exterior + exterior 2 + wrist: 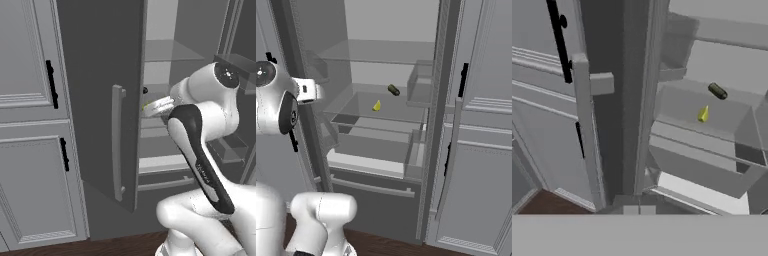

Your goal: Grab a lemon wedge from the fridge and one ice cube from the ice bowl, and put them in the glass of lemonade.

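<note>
Hand view, lemon wedge (703,114) on fridge (722,60) shelf

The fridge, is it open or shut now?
Open. The fridge shows its pale shelves, with the lemon wedge on one; its door is swung out.

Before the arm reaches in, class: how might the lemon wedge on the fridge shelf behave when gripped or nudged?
The lemon wedge is tiny and pointed, so it is probably light and may squirt out of a pinch. It stands upright on a clear glass shelf, so a nudge would likely tip or slide it. The dark green item lies apart, so contact seems unlikely.
</note>
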Available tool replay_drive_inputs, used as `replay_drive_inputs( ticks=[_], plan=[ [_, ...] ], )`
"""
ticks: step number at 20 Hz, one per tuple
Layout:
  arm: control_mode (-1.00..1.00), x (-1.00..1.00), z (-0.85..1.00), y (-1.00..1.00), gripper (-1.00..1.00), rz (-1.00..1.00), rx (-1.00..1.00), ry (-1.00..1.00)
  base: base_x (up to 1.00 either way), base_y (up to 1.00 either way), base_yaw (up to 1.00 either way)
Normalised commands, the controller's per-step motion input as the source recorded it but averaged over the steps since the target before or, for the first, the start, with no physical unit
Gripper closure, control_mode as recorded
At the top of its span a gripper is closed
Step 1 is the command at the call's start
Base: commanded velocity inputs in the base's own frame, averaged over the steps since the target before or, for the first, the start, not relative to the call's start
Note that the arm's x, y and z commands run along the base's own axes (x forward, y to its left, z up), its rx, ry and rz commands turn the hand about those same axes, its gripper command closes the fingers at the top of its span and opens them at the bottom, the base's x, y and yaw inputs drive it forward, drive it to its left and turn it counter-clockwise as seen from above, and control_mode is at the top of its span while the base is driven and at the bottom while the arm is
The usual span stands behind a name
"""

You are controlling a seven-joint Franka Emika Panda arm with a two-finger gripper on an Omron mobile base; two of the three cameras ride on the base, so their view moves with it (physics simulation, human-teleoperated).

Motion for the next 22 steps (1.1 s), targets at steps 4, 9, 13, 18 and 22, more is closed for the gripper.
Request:
replay_drive_inputs(
  ticks=[4,9,13,18,22],
  plan=[
    [-1.00,0.41,0.02,-1.00,1.00,-0.22,0.43,0.17,0.00,0.00,0.00],
    [-1.00,0.56,-0.63,-0.30,-1.00,-0.06,0.36,0.03,0.00,0.00,0.00],
    [-1.00,0.97,-0.60,0.21,-1.00,0.02,0.26,0.07,0.00,0.00,0.00],
    [-1.00,0.74,-0.03,0.32,-1.00,0.19,0.22,0.26,0.00,0.00,0.00],
    [-1.00,0.21,-0.04,0.06,-1.00,0.31,0.11,0.26,0.00,0.00,0.00]
  ],
)
